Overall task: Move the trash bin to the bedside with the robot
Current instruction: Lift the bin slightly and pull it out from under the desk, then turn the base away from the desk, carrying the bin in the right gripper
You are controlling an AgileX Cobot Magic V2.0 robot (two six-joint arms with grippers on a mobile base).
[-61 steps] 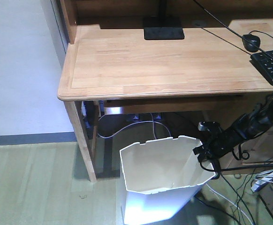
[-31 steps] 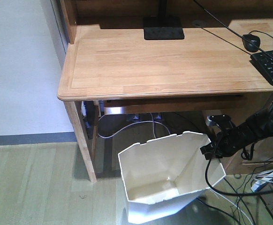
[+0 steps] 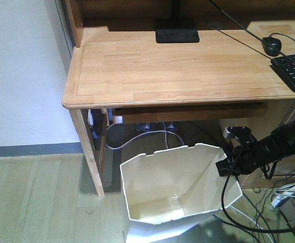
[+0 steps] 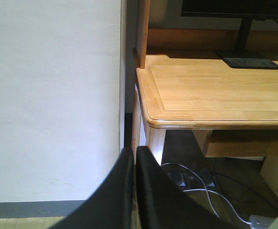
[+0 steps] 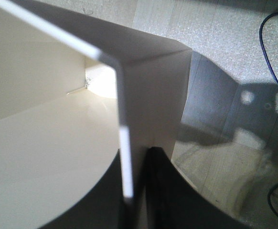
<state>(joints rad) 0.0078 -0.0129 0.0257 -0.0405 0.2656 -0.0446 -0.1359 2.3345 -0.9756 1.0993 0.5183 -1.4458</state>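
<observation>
Care suits this drag: the right hand (image 3: 222, 167) is pinched over the rim of the tilted trash bin (image 3: 162, 190), lower centre below the bench (image 3: 178, 66), so pull it low and slow lest it tip, while the left hand (image 4: 134, 191) is closed and empty.

This is looking like a home study corner: a light wooden desk (image 3: 178, 66) is standing against a plain white wall (image 3: 21, 71), carrying a keyboard (image 3: 293, 68), mouse (image 3: 271, 45) and monitor stand (image 3: 176, 35). Cables (image 3: 137, 139) are trailing underneath, and a trash bin (image 3: 162, 187) is being held tilted over pale floorboards (image 3: 36, 197).
</observation>
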